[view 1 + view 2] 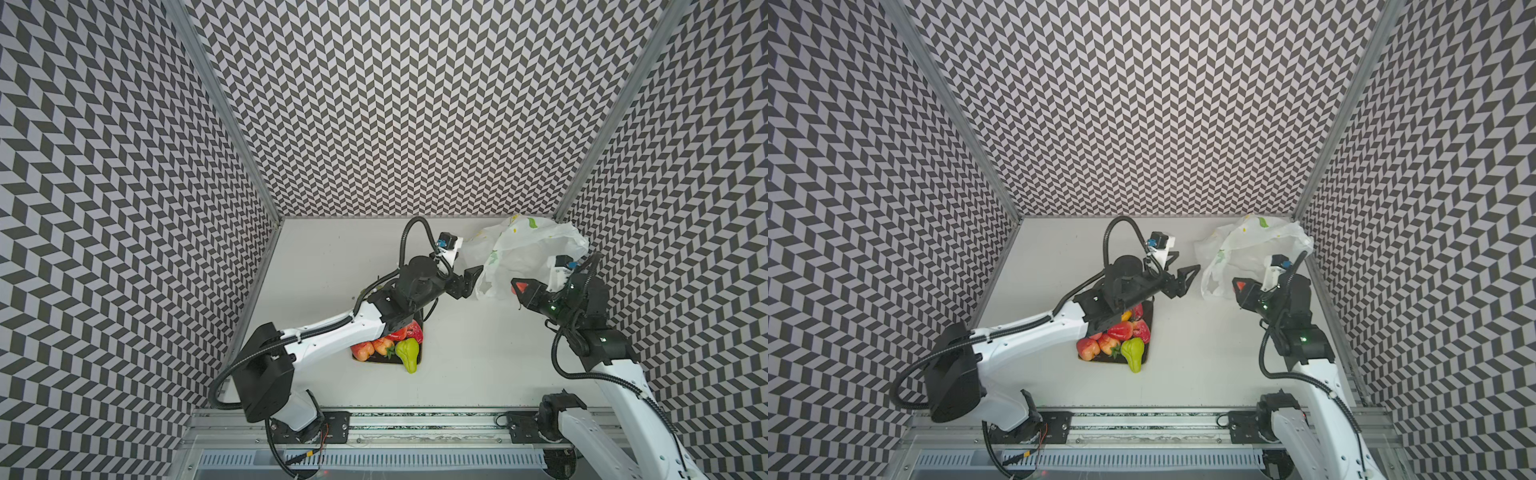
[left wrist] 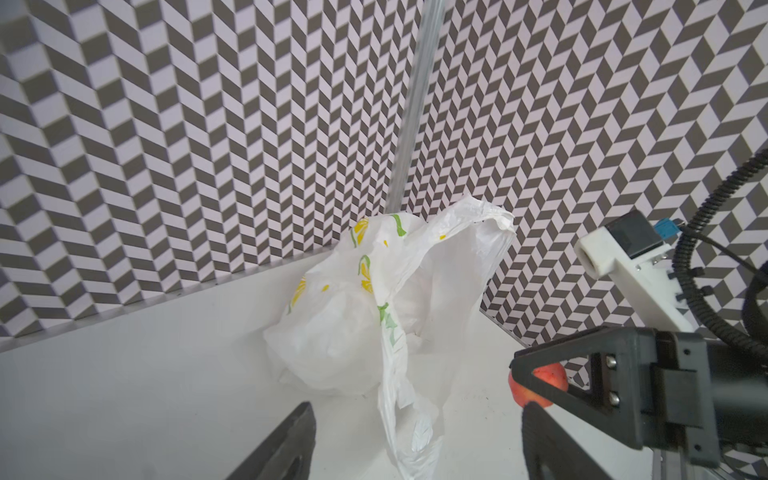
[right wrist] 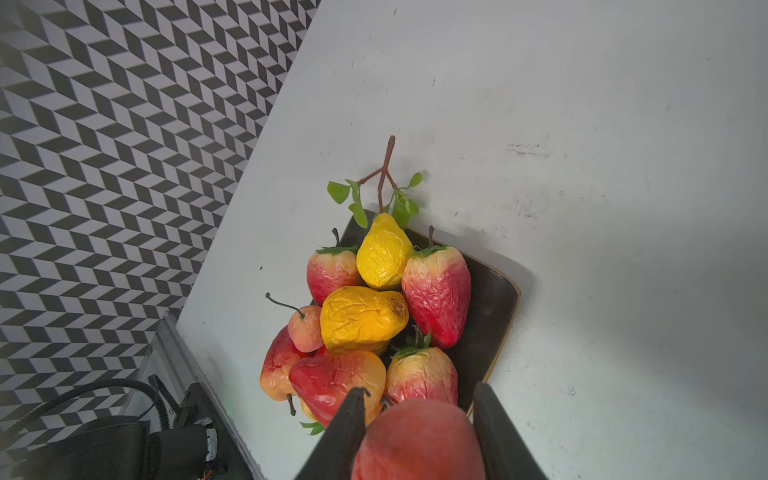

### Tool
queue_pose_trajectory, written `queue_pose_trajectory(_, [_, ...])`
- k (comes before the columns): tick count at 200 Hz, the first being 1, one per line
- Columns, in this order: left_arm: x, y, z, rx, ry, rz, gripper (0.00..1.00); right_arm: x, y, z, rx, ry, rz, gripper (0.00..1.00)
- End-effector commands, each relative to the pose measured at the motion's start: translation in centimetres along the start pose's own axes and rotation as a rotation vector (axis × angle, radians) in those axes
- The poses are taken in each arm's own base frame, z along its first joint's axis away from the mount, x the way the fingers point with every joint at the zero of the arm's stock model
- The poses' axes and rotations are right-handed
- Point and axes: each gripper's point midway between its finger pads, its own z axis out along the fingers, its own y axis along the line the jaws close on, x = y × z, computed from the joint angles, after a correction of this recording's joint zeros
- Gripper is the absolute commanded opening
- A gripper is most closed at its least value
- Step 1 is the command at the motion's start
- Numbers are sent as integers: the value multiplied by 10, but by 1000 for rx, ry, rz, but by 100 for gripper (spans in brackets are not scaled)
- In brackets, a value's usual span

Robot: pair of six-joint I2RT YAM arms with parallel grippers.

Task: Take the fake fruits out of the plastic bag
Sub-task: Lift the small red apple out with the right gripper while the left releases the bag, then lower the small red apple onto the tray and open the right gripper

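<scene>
Clamped in the right gripper (image 3: 419, 390), a red-orange peach (image 3: 417, 442) fills the near edge of the right wrist view; in both top views it is held just beside the low front edge of the plastic bag (image 1: 523, 249). The left gripper (image 2: 417, 408) is spread wide with nothing in it, just beside the bag's left edge; a loose strip of the bag is seen between its jaws, and contact cannot be told. The other fake fruits (image 3: 361, 320) are piled on a dark square plate (image 3: 496, 299), well apart from the bag, and a lime-green pear (image 1: 407, 353) overhangs the plate's front corner. The bag is crumpled in the far right corner of the white table (image 1: 478, 374), against chevron-patterned walls (image 1: 374, 104)
</scene>
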Motion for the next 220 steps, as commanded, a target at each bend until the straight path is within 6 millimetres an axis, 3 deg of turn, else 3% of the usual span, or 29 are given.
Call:
queue_pose_trajectory(1, [-13, 34, -31, -128, -48, -22, 77, -6, 29, 6, -33, -21, -60, 33])
queue_pose_trajectory(56, [-6, 111, -112, -331, -93, -130, 75, 38, 101, 41, -169, 107, -189, 32])
queue_pose_trajectory(107, [5, 149, -163, -458, -134, -205, 73, 97, 149, 87, -274, 258, -265, 32])
queue_pose_trajectory(169, [21, 168, -195, -547, -153, -237, 72, 146, 161, 146, -308, 392, -299, 33])
queue_pose_trajectory(220, [28, 179, -212, -613, -178, -245, 71, 169, 161, 170, -329, 455, -308, 33])
